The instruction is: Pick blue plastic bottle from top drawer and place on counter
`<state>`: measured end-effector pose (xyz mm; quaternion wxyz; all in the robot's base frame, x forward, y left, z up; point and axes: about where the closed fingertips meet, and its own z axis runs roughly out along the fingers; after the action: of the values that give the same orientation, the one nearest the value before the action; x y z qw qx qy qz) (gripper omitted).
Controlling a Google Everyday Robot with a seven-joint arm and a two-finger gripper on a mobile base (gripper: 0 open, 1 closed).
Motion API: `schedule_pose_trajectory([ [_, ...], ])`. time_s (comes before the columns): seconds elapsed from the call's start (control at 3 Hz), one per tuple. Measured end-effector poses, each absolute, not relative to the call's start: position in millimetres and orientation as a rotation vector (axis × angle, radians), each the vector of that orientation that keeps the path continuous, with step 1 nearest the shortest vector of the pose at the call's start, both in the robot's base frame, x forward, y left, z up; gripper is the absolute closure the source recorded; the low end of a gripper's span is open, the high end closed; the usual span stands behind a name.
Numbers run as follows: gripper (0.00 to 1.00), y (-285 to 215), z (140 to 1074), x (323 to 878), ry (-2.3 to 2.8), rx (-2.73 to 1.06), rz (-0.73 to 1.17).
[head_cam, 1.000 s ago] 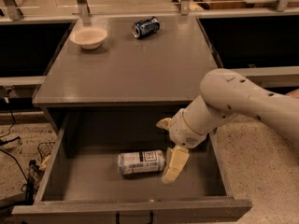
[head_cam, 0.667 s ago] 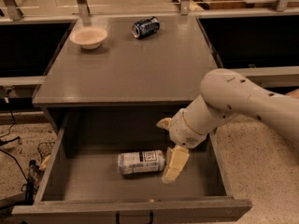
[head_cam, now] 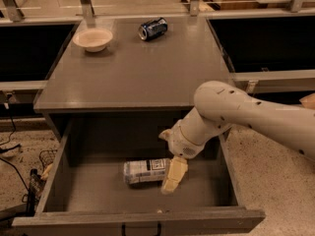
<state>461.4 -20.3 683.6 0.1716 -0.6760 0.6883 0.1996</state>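
Note:
The blue plastic bottle point(head_cam: 144, 171) lies on its side on the floor of the open top drawer point(head_cam: 138, 221), its pale label facing up. My gripper point(head_cam: 165, 162) is down inside the drawer at the bottle's right end. It is open: one cream finger point(head_cam: 174, 175) hangs in front of that end and hides the cap, and the other finger point(head_cam: 165, 134) sits behind, toward the drawer's back. The bottle rests on the drawer floor. The counter point(head_cam: 142, 70) is the grey top above the drawer.
A cream bowl point(head_cam: 93, 39) stands at the counter's back left. A dark blue soda can point(head_cam: 152, 28) lies on its side at the back middle. My arm point(head_cam: 246, 114) crosses the drawer's right wall. Cables lie on the floor at the left point(head_cam: 12, 146).

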Motion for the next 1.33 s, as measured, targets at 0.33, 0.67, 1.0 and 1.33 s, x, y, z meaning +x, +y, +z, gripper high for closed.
schedule_pose_trajectory([
  [0.33,0.0,-20.2,683.6,461.4,1.954,-1.919,0.567],
  [0.67,0.0,-13.3,677.5,463.0,1.947,-1.914,0.586],
  [1.0,0.0,-5.3,668.3,465.0,1.939,-1.913,0.614],
  [1.33,0.0,1.4,650.8,468.7,1.945,-1.912,0.663],
])
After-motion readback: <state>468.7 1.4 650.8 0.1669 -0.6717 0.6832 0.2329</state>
